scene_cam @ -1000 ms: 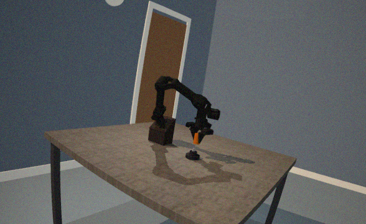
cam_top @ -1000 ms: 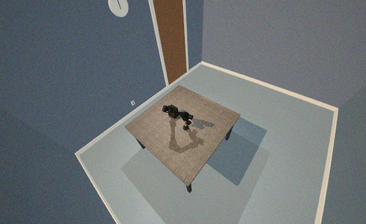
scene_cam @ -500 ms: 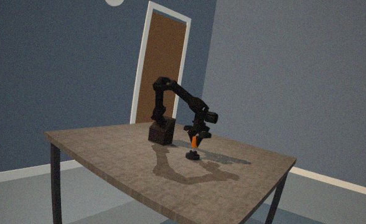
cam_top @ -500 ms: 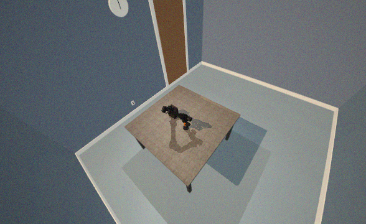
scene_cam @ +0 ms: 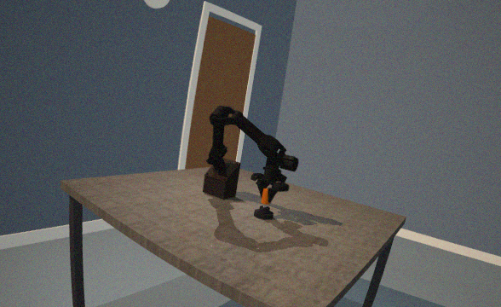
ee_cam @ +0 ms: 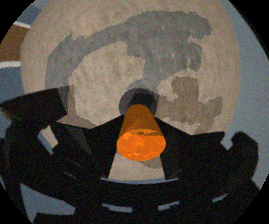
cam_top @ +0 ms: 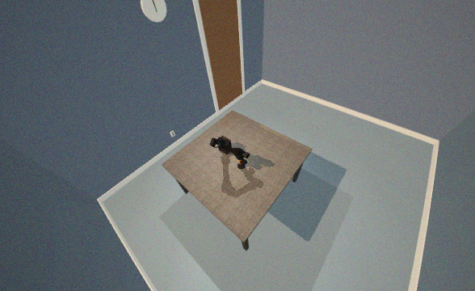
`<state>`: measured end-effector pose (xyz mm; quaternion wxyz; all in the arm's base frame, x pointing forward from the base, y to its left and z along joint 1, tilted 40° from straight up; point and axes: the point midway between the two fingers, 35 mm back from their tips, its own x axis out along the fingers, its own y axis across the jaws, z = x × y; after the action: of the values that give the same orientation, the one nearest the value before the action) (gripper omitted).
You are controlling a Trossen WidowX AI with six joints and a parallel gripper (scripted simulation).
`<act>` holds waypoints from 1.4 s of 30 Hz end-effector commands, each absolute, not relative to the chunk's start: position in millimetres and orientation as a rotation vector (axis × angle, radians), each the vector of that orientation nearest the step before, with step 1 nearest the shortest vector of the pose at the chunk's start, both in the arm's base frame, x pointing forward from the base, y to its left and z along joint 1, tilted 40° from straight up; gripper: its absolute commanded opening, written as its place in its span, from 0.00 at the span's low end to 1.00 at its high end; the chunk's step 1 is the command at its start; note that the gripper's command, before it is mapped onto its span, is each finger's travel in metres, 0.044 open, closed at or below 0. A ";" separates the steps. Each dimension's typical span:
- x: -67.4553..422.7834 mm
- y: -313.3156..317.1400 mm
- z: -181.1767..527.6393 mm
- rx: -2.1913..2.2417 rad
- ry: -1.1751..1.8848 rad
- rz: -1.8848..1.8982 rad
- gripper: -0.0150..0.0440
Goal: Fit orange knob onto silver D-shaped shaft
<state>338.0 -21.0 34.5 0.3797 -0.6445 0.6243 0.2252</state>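
Claw: As it hung over the pedestal, the gripper (scene_cam: 268, 191) was clamped on the orange knob (scene_cam: 265, 196), its fingers held part-way apart by the knob's body.
Knob: It pointed downward between the fingers, its lower end just above the pedestal (scene_cam: 263, 212); in the wrist view the orange knob (ee_cam: 141, 133) covered only the lower edge of the dark round pedestal (ee_cam: 139, 96) directly beneath it.
Shaft: The silver shaft could not be made out; whether knob and shaft touched could not be told.
Arm: The black arm (scene_cam: 250, 132) arched from its dark base block (scene_cam: 221, 181) near the table's far edge.
Writing: No brand, label or lettering was legible in any view.
Surroundings: A brown table (scene_cam: 157, 213) carried the arm's shadow; behind stood a brown door (scene_cam: 221, 94) in a white frame, with a white wall clock (cam_top: 153, 9) and a wall socket (cam_top: 172, 133) on the blue wall.
In the way: The gripper's black frame filled the lower wrist view.
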 end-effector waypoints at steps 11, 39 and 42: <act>341.7 -22.2 33.7 -1.650 1.587 0.565 0.25; 334.6 -20.5 36.5 -1.803 1.571 0.753 0.25; 335.8 -20.8 36.1 -1.803 1.571 0.753 0.25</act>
<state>334.2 -21.4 35.2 0.3143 -0.6797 0.5979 0.2858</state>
